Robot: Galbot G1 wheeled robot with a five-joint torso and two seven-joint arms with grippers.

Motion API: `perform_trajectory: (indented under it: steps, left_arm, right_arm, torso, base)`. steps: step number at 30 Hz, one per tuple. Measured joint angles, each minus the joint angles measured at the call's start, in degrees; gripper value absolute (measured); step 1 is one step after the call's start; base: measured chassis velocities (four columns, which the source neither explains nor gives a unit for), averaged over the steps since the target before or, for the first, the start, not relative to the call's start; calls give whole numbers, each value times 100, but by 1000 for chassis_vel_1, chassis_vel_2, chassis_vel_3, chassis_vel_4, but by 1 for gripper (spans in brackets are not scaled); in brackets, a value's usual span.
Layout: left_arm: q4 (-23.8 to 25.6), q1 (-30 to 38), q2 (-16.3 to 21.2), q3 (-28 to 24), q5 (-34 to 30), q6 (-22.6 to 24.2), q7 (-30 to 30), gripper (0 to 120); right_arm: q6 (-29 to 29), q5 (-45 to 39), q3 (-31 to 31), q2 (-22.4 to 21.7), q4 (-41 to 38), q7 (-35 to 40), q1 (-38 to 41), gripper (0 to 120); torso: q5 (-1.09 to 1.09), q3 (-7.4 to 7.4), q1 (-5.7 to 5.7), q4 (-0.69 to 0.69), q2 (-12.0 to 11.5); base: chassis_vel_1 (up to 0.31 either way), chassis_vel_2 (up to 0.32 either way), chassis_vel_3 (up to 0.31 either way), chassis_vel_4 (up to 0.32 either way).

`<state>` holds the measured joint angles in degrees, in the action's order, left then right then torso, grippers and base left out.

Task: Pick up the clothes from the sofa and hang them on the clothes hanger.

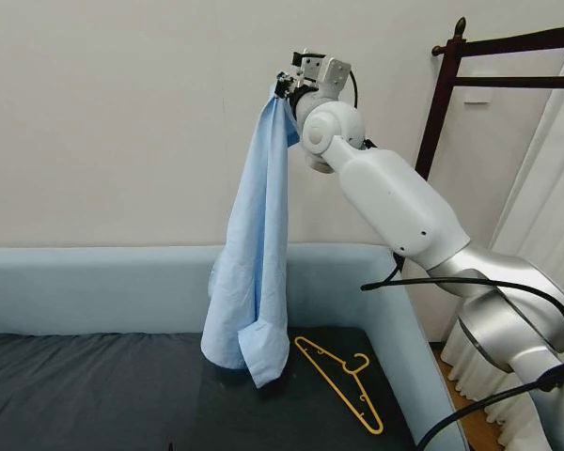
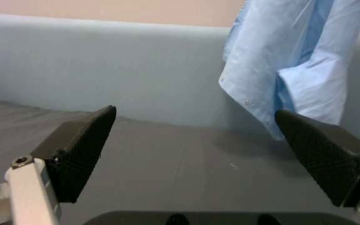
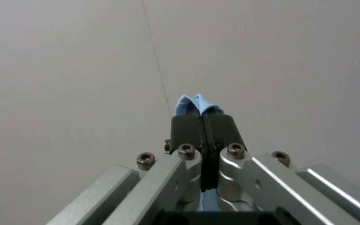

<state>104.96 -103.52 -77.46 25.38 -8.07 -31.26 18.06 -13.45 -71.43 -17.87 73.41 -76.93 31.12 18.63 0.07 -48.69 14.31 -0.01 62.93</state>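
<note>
A light blue shirt hangs from my right gripper, which is raised high in front of the wall and shut on the shirt's top. Its lower end dangles just above the dark sofa seat. In the right wrist view the black fingers pinch a bit of blue cloth. A yellow hanger lies flat on the seat to the right of the shirt. My left gripper is open low over the seat, and the shirt hangs beyond it.
The sofa has a pale blue backrest and a right armrest. A dark wooden clothes rack stands at the right by a white curtain. A black cable runs along my right arm.
</note>
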Motion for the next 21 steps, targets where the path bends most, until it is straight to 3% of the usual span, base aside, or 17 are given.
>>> perform_trajectory:
  steps: [4, 8, 9, 13, 14, 15, 18, 19, 21]
  left_arm:
    - [-34, 16, -2, 35, -1, 14, -3, 100]
    - [-71, 12, -22, 52, -6, 19, -6, 100]
    - [-71, 12, -22, 52, -6, 19, -6, 100]
    - [-165, 24, -45, 34, -6, 19, -5, 100]
    - [-165, 24, -45, 34, -6, 19, -5, 100]
    - [-198, 46, -52, 21, -2, 23, -8, 100]
    - [-226, 115, -61, -11, 0, 102, -11, 100]
    - [-226, 115, -61, -11, 0, 102, -11, 100]
    - [-238, 154, -60, -27, 0, 141, -13, 100]
  right_arm:
    - [-95, -411, -86, -587, -1314, 352, -518, 0]
    - [-258, -651, -178, -1445, -3077, 555, -1705, 0]
    - [-258, -651, -178, -1445, -3077, 555, -1705, 0]
    - [-308, -111, -171, -2770, -4275, 199, -3813, 0]
    - [-308, -111, -171, -2770, -4275, 199, -3813, 0]
    - [-305, 200, 8, -3095, -4423, 25, -4703, 0]
    - [-324, 624, 556, -3456, -4675, -229, -6616, 0]
    - [-324, 624, 556, -3456, -4675, -229, -6616, 0]
    - [-346, 784, 729, -3538, -4702, -313, -7367, 0]
  torso:
    - [0, 1, 0, -5, 1]
    - [0, 1, 0, 3, 1]
    - [0, 1, 0, 3, 1]
    - [3, 1, 0, -3, 1]
    - [3, 1, 0, -3, 1]
    - [5, 0, -1, -7, 1]
    - [3, 1, -1, -5, 1]
    - [3, 1, -1, -5, 1]
    - [2, 1, -1, -4, 1]
  base:
    - [0, 0, 0, 0]
    - [0, 0, 0, 0]
    - [0, 0, 0, 0]
    - [0, 0, 0, 0]
    - [0, 0, 0, 0]
    - [0, 0, 0, 0]
    - [0, 0, 0, 0]
    - [0, 0, 0, 0]
    - [0, 0, 0, 0]
